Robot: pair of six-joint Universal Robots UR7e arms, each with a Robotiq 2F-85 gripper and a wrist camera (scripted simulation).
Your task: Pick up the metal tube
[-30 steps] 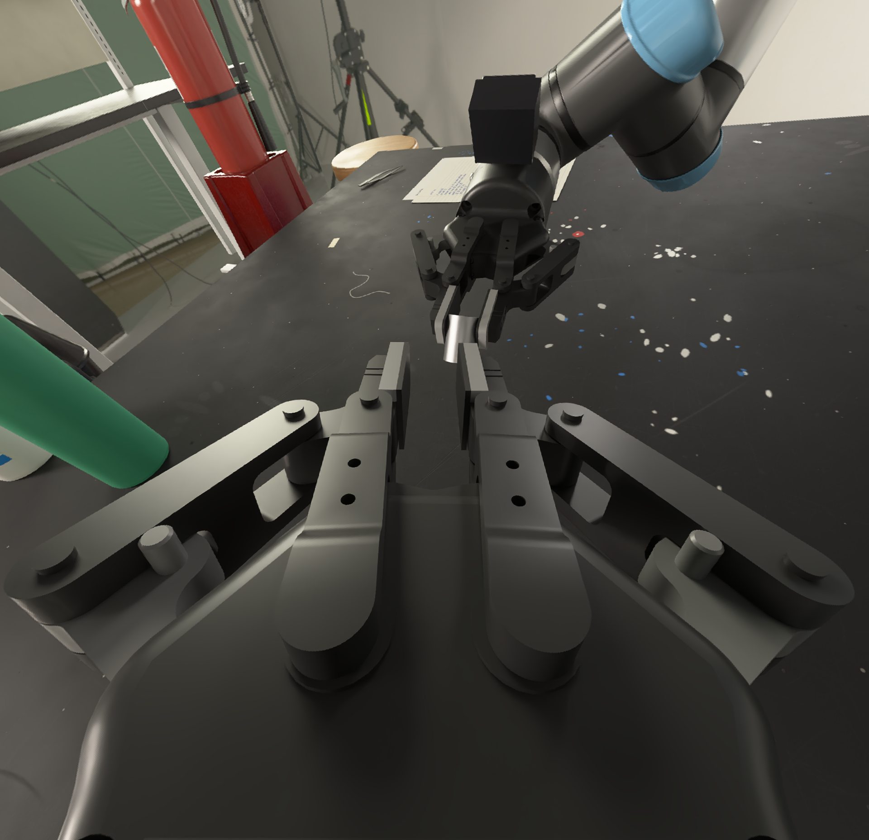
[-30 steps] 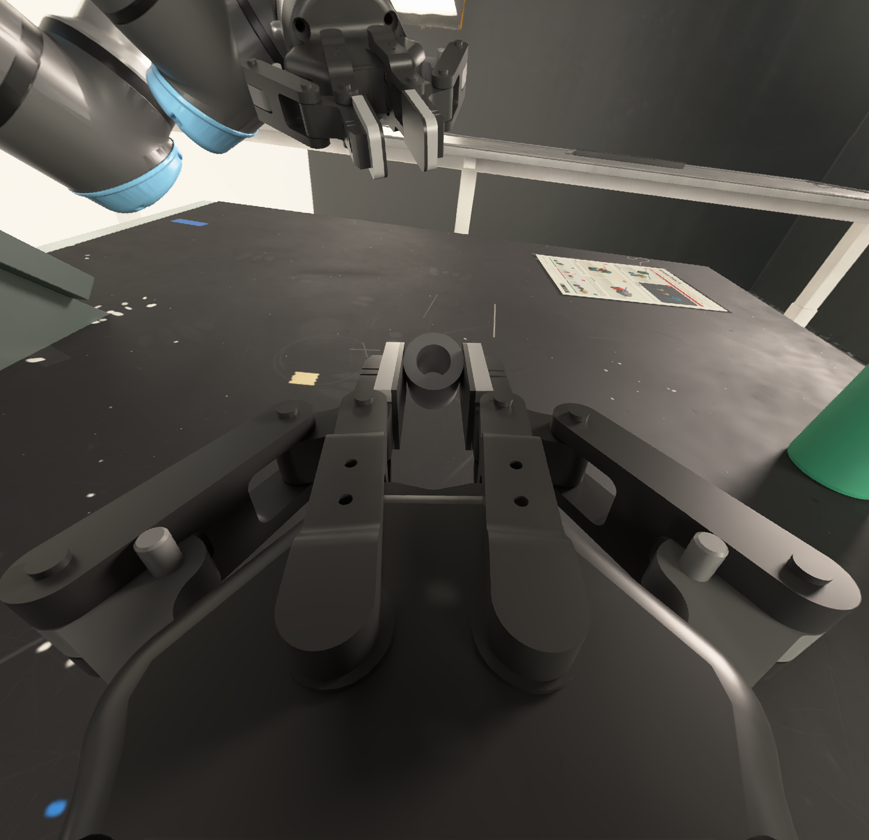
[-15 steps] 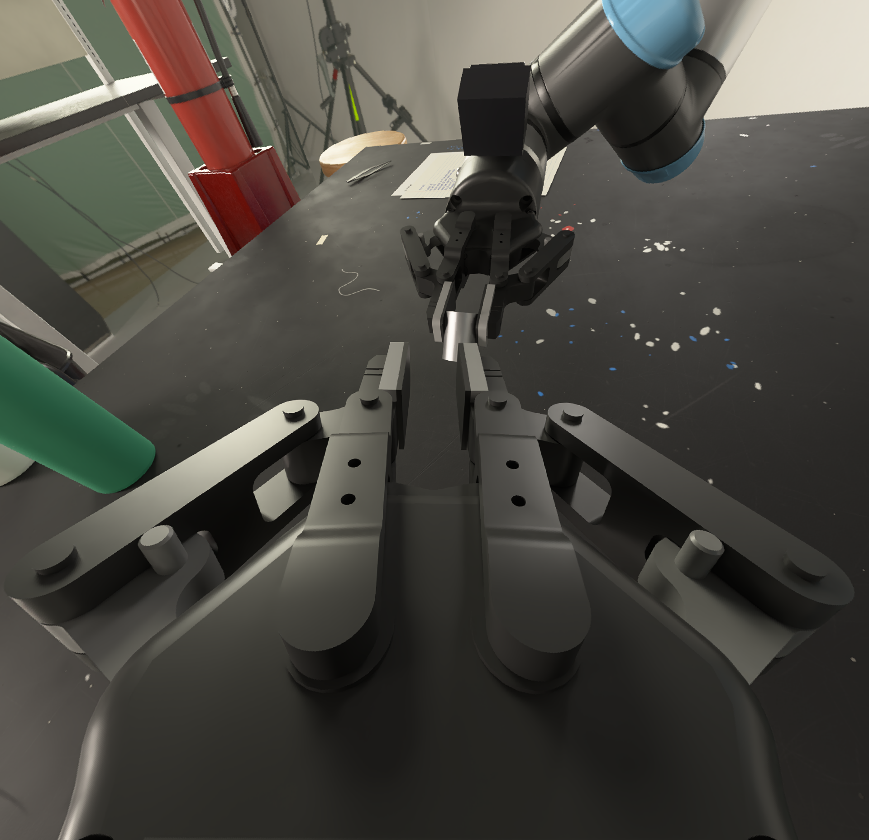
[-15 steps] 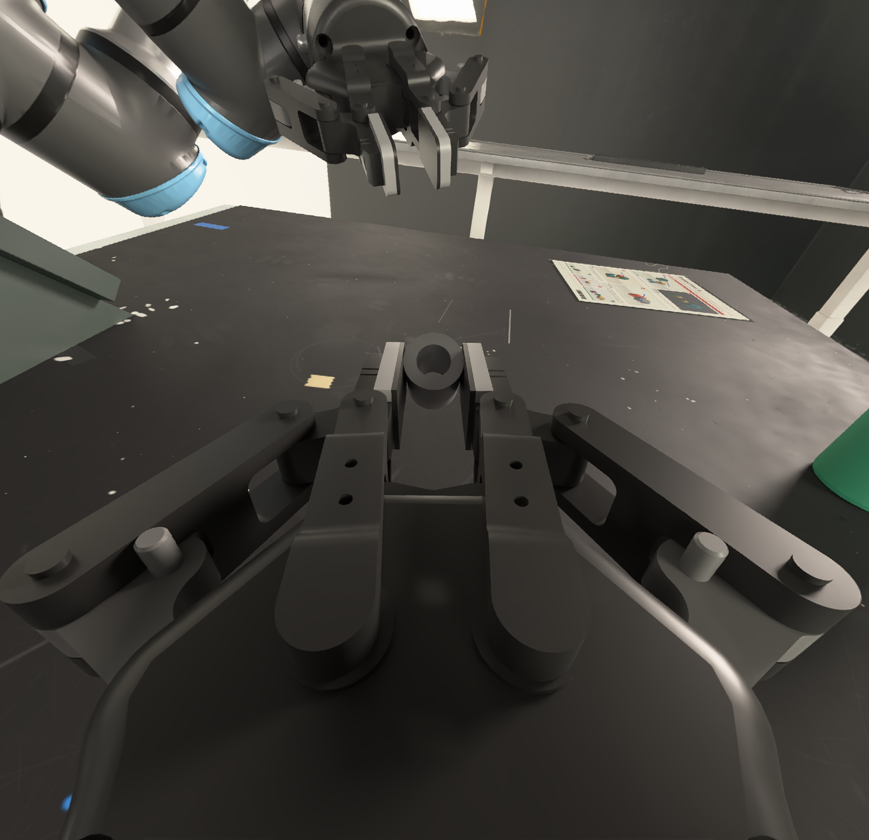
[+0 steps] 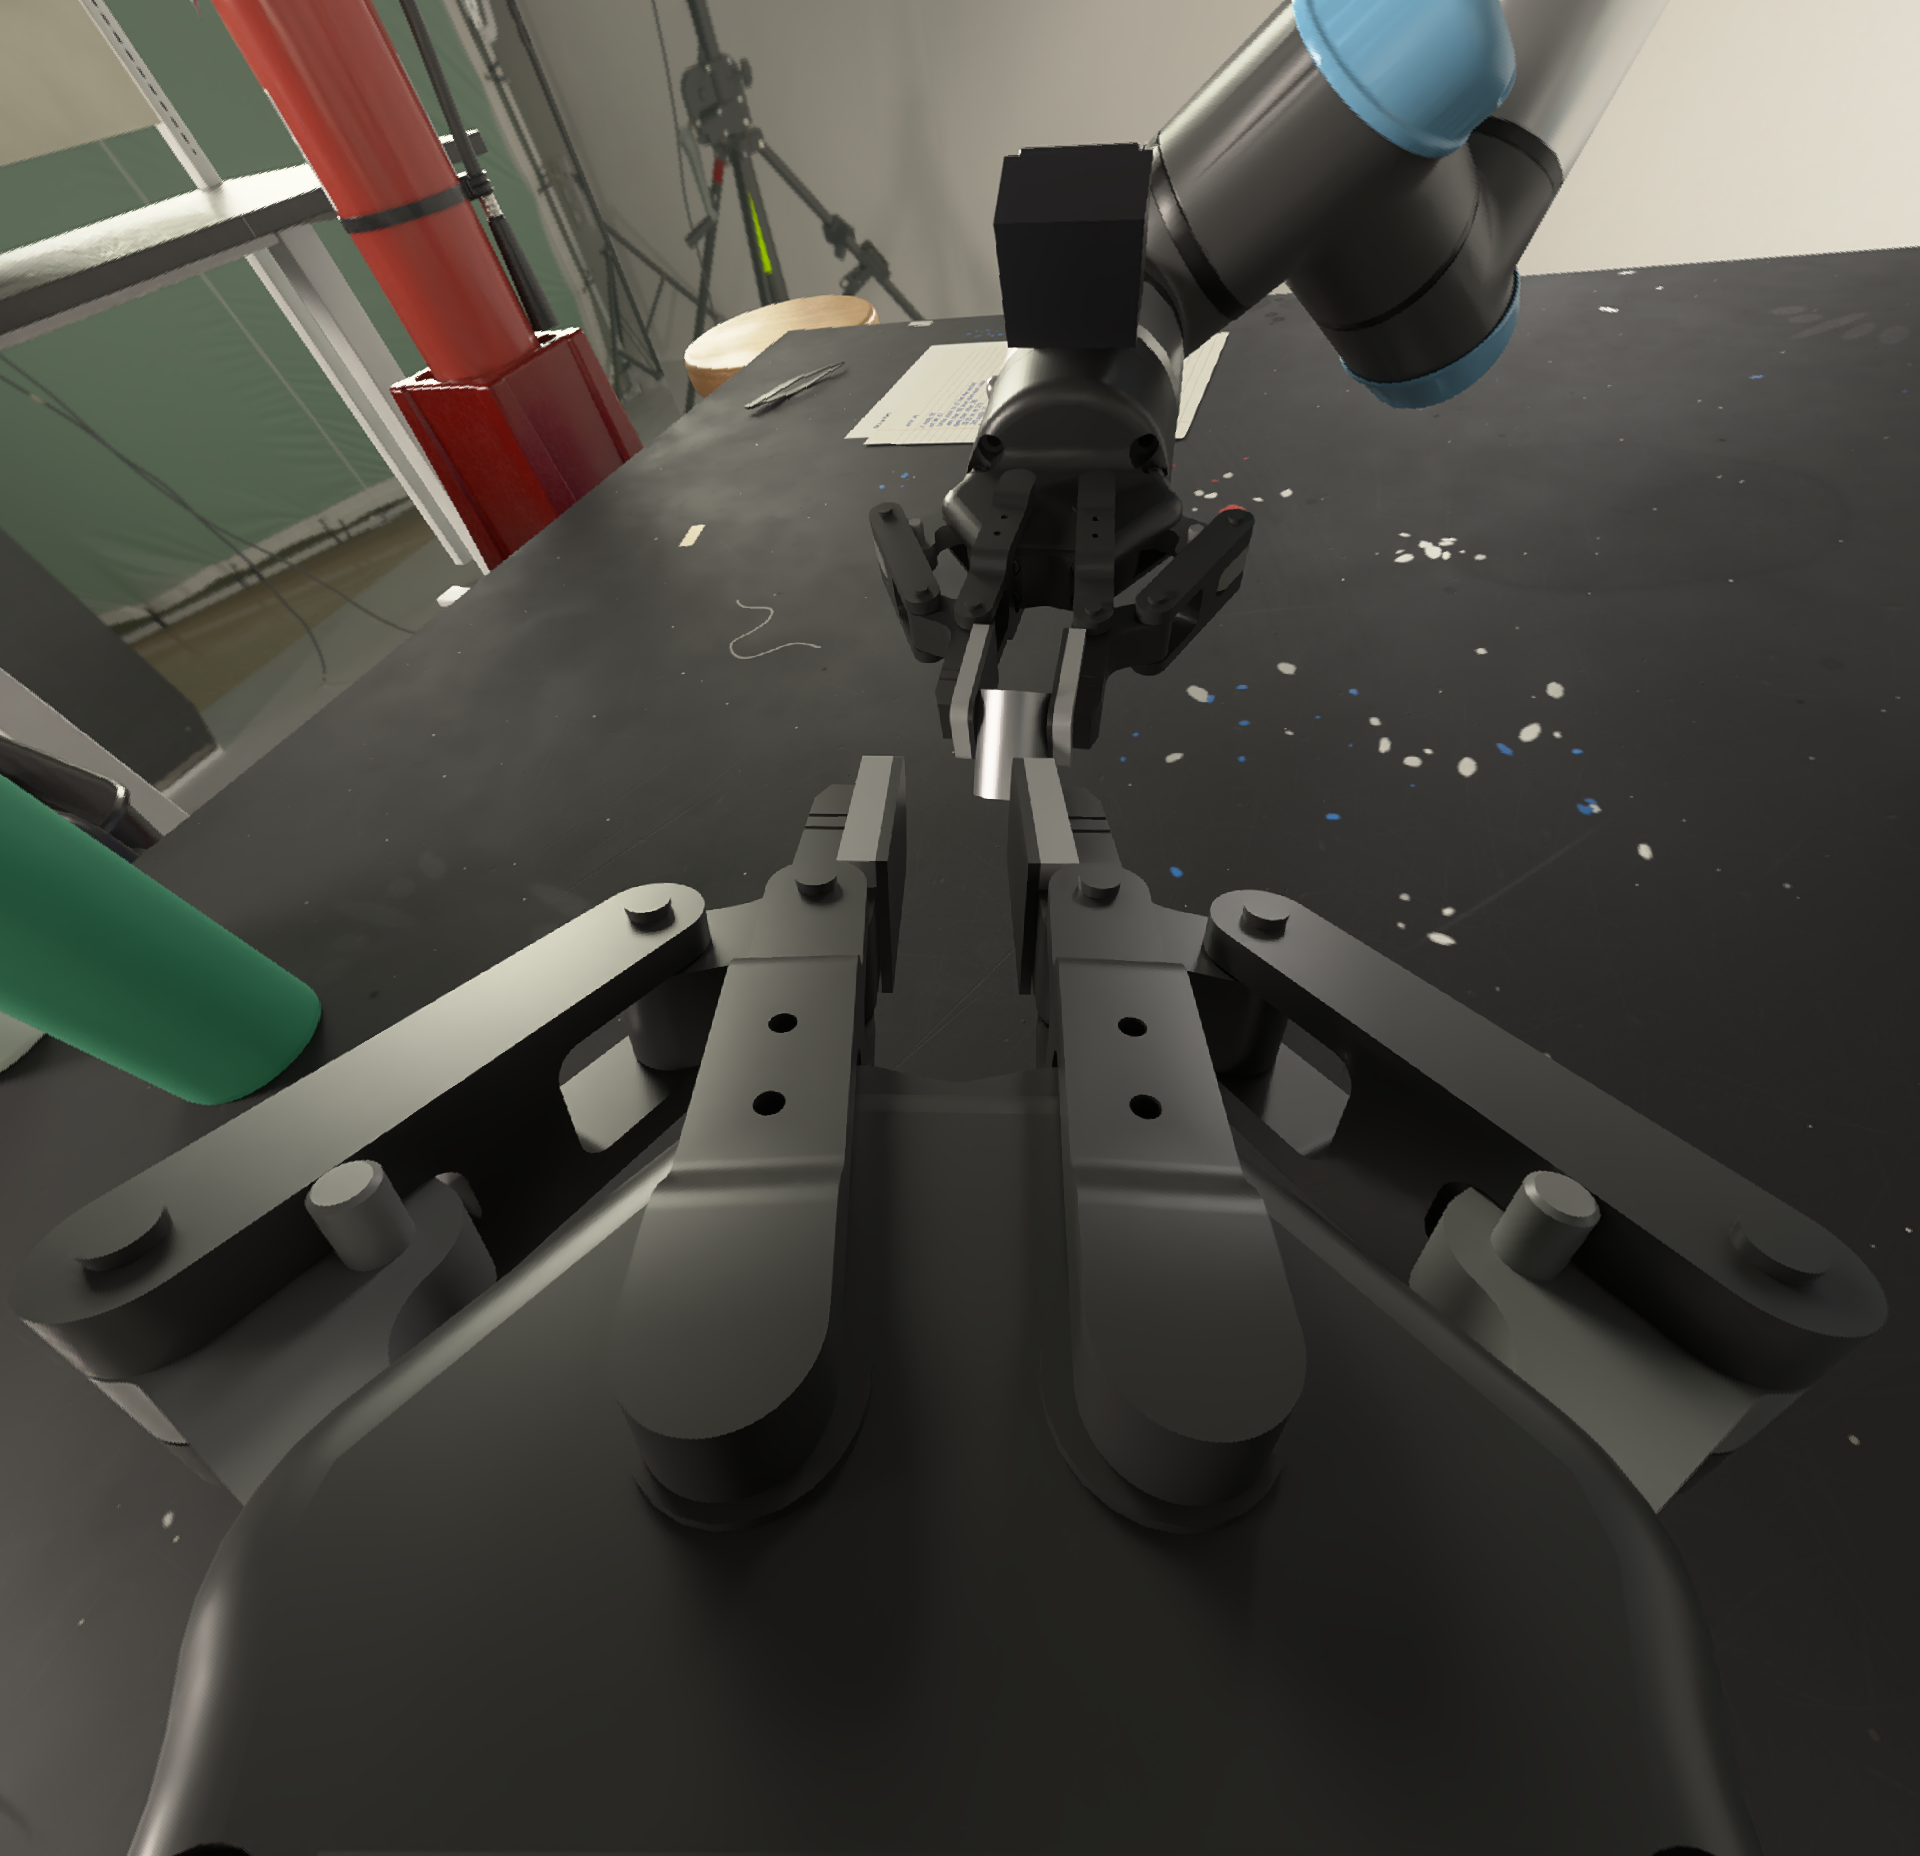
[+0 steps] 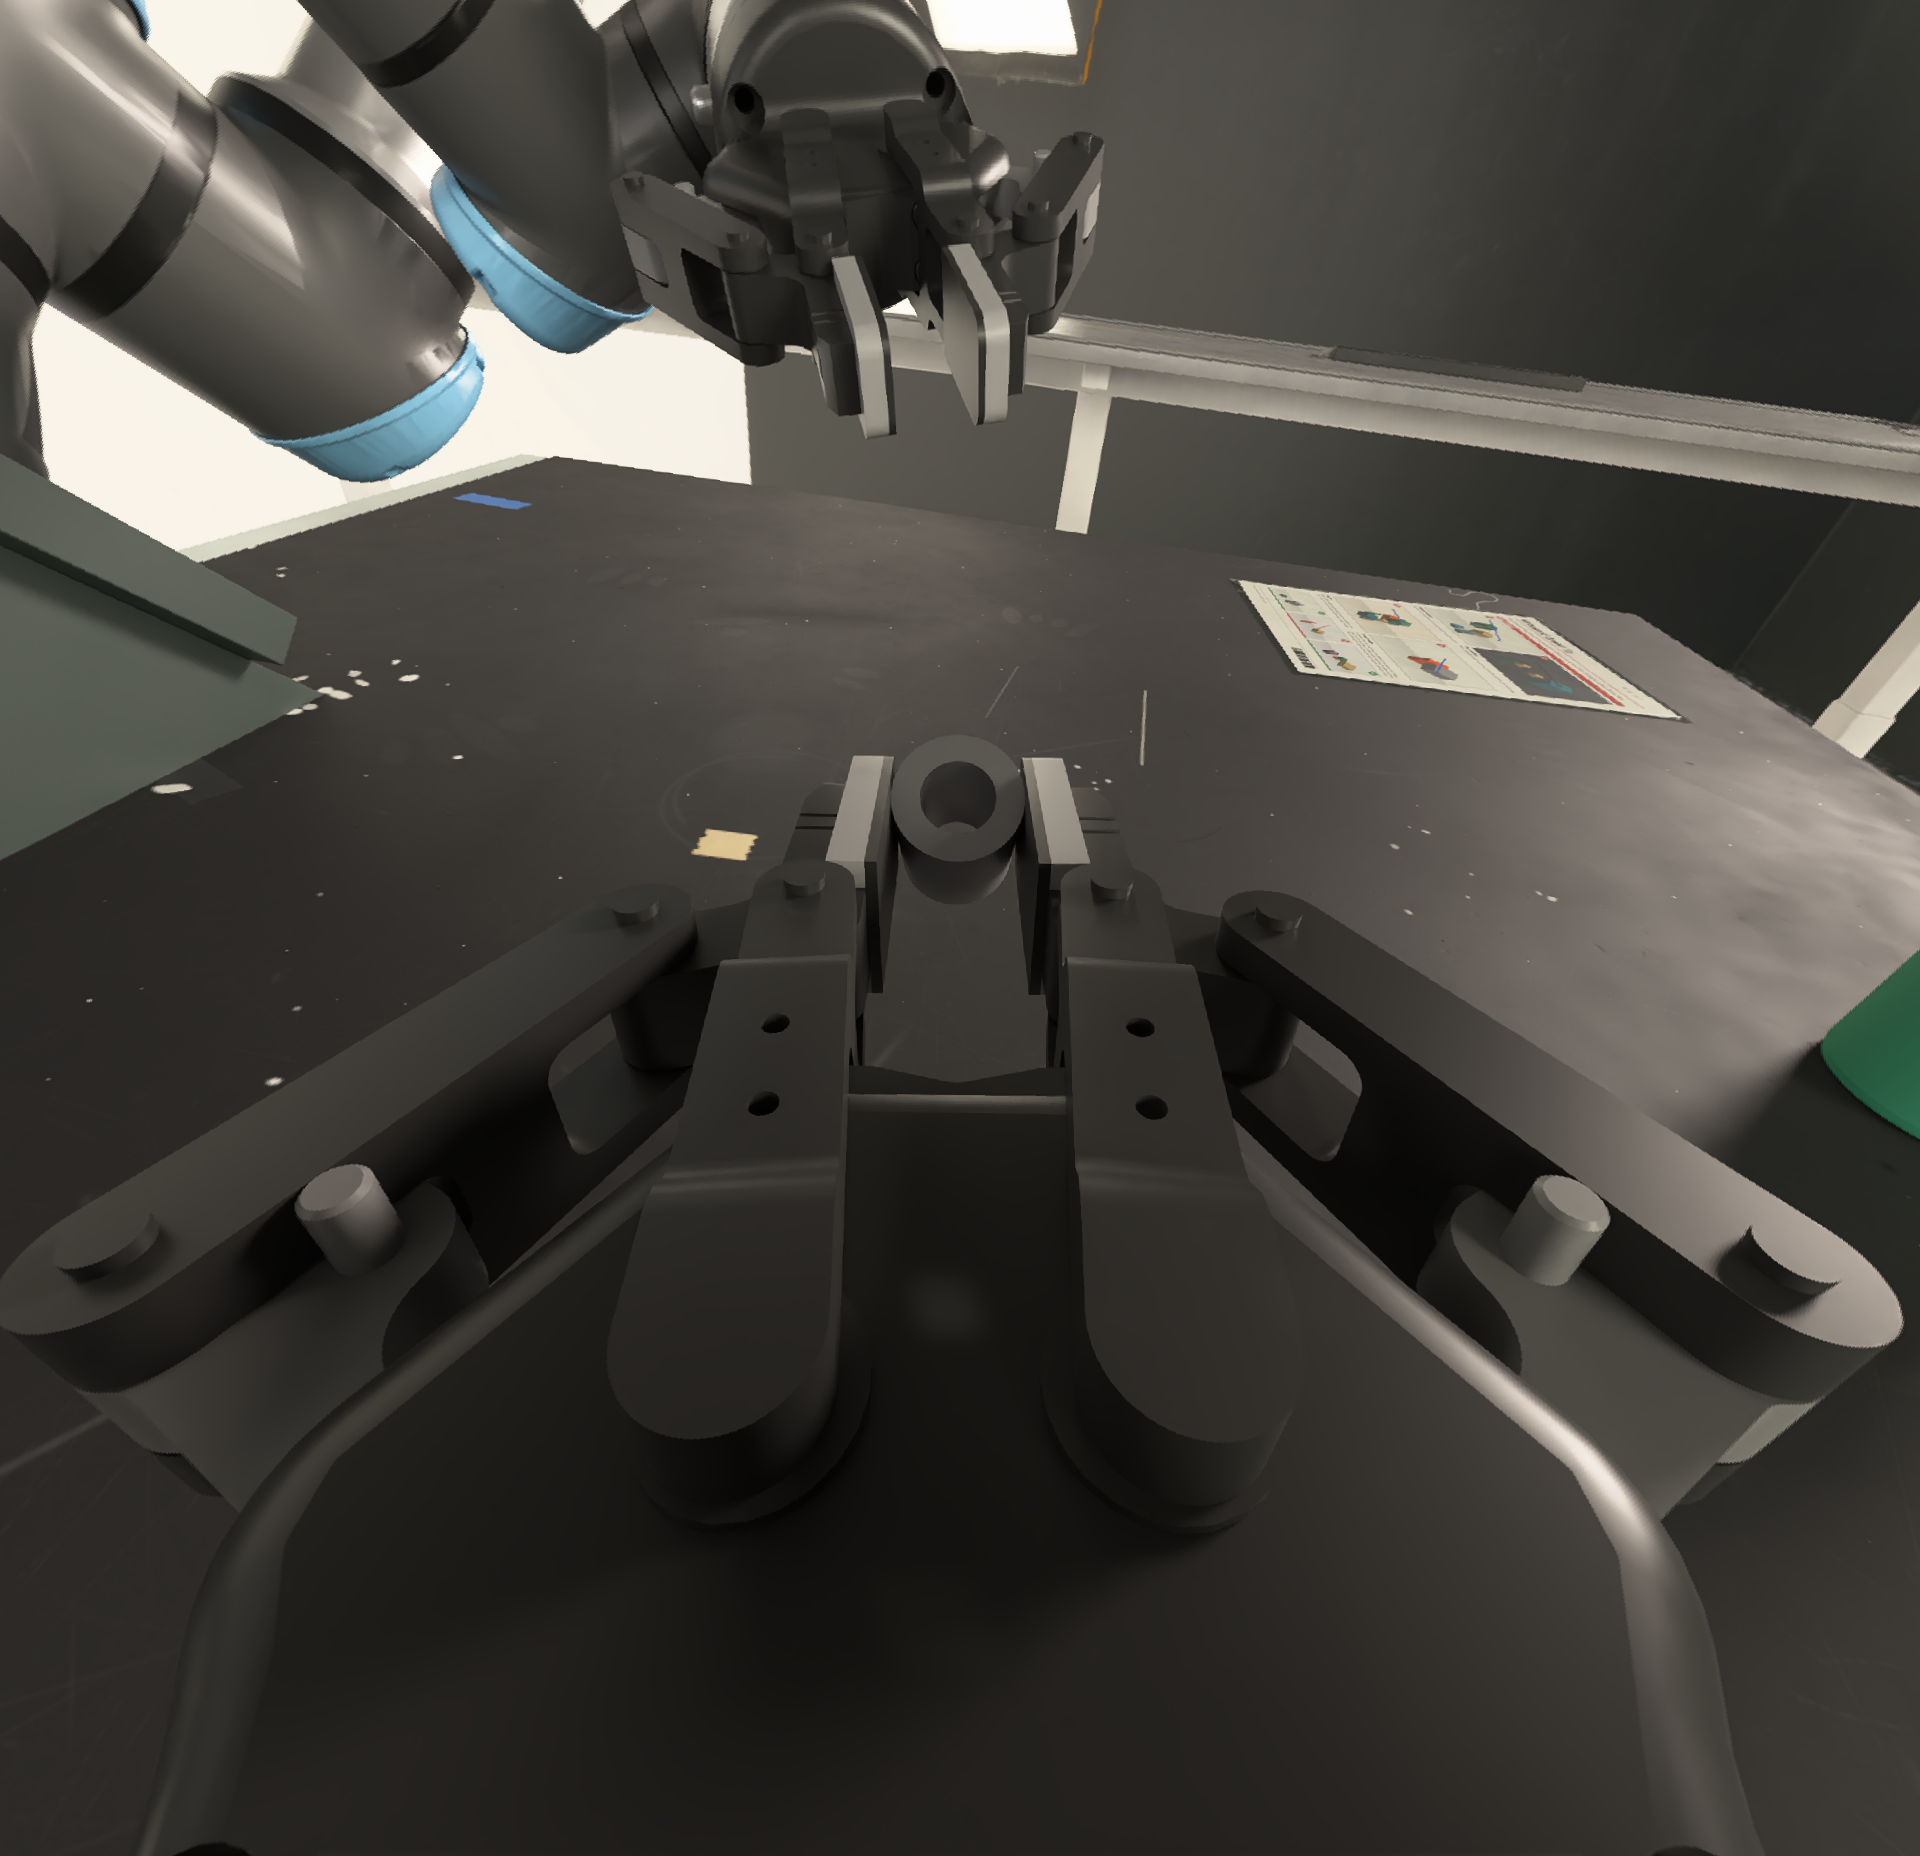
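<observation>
While the left tool (image 5: 956, 809) hangs spread, the right tool (image 6: 956, 809) pinches the metal tube (image 6: 956, 804).

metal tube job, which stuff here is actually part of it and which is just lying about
Part of the job:
- metal tube, clamped in the right gripper
- left gripper, open and empty

Just lying about:
- green cylinder
- printed sheet
- white paper
- tweezers
- red fire extinguisher

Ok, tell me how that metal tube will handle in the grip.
Probably rigid: the metal tube shows thick walls. Its smooth, shiny side may slip between the right gripper pads. Being round, it would likely roll if dropped.
</observation>
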